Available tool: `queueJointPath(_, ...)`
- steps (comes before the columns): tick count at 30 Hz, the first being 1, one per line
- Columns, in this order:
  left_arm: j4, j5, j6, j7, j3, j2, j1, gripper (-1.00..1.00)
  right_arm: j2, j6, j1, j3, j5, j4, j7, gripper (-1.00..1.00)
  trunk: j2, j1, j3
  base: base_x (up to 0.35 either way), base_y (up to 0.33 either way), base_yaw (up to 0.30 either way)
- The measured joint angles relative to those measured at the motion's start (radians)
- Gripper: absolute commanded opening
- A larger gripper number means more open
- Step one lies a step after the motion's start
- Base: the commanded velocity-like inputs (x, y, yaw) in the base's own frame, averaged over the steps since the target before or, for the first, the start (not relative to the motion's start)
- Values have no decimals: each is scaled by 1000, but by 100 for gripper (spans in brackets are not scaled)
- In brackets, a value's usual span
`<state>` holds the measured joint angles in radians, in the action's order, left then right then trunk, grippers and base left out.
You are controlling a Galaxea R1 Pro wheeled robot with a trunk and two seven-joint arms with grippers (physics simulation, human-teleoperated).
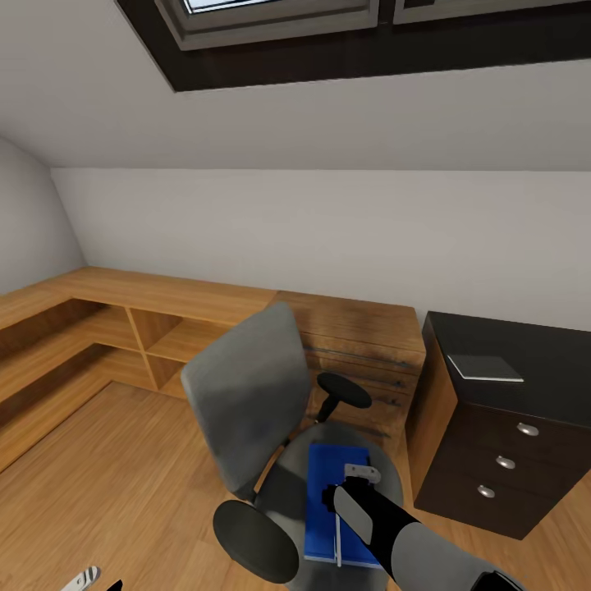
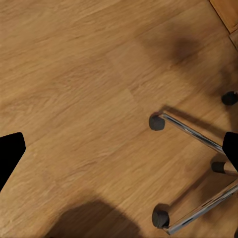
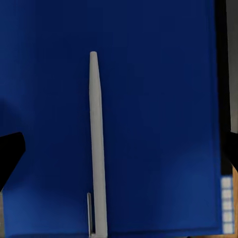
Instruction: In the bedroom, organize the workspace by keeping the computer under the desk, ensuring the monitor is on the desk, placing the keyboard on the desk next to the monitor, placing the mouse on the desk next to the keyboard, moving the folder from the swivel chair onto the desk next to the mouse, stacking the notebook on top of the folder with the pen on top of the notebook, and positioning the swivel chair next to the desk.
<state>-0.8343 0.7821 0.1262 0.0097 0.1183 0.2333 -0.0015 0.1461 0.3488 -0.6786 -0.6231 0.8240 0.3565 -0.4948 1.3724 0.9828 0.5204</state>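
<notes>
Head view, blue folder [image 1: 327,501] flat on swivel chair [image 1: 246,410] seat, white pen [image 1: 338,533] on it, right gripper [image 3: 119,148] released, hovering above pen, notebook [image 1: 484,368] on desk [image 1: 525,361], left gripper [image 2: 119,148] released over floor [image 2: 74,74].

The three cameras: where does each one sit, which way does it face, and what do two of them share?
Head view: on the head, looking forward and down at the chair, folder and desk; right arm shows.
Left wrist view: by the left gripper, facing the floor and chair base; dark fingertips show.
Right wrist view: by the right gripper, facing the folder and pen.
Head and right wrist views share folder and pen.
</notes>
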Motion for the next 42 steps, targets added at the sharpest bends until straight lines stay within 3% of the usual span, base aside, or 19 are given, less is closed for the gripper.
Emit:
queueJointPath(17,1,0,-1,1,0,0,0,100,1,2,1,-13,0,2,19,100,0,0,0,0,0,0)
queueJointPath(28,2,0,-1,1,0,0,0,100,28,1,1,-34,0,2,30,100,0,0,0,0,0,0)
queueJointPath(42,2,0,-1,1,0,0,0,100,28,1,1,-38,3,3,30,100,0,0,0,0,0,0)
